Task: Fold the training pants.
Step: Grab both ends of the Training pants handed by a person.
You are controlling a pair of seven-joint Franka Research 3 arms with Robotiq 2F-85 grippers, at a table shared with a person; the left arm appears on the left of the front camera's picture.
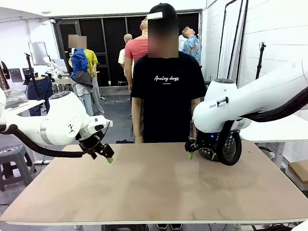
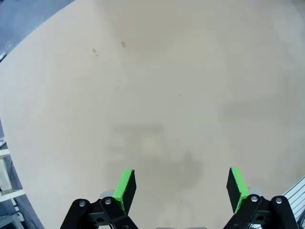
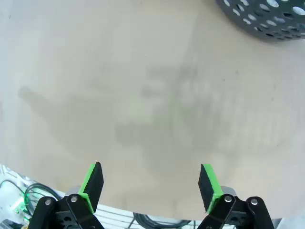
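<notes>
Training pants are what is to be folded, but where they lie cannot be told. The pale wooden table [image 1: 154, 192] is bare between the two arms, and the wood under each wrist camera is bare too. A black mesh basket [image 3: 267, 19] sits at the far right of the table, just beside the right arm; what it holds cannot be seen. A person [image 1: 166, 91] in a black T-shirt stands at the far edge, arms hanging at the sides.

Left gripper [image 2: 181, 179] hovers low over the left part of the table, its green-padded fingers spread wide and holding nothing. Right gripper [image 3: 150, 171] hangs over the right part, near the basket, fingers likewise wide apart and empty.

As a judgement, soft fabric pants would be light and limp. They would sag and drape from wherever they are pinched and slide easily on smooth wood, with nothing about them that could break. The gathered elastic waistband is likely the thickest and firmest place to grip, best taken near its two ends, one by each gripper. The leg hems would serve for bringing one end over the other. A loose drawstring could dangle or snag.
</notes>
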